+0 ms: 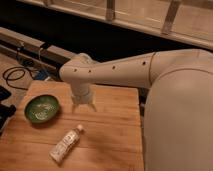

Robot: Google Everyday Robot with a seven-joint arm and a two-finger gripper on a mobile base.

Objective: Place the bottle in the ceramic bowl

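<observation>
- A broad, smooth, white-shelled robot arm (172,95) is recorded nearest, filling the right side and tapering leftward over the table to a rounded wrist joint.
- A small clear plastic bottle (66,144) with a whitish label and a pale cap is found lying on its side, set diagonally, with the cap pointing away and to the right. It rests on the table, outside the bowl and untouched.
- A light wooden table top (112,127) of jointed, striped planks is noted beneath all items.
- A shallow round ceramic bowl (42,108), glossy green with a mottled lighter interior and a dark rim, is seen upright near the left edge, apart from the bottle.
- The gripper (84,106) is held pointing downward beyond the bottle's cap, just right of the bowl. Its fingers are seen spread, and nothing is grasped.
- Looped black cables (14,75) are observed on the floor past the table's far left corner.
- A pale railing (110,12) is recorded farthest back.
</observation>
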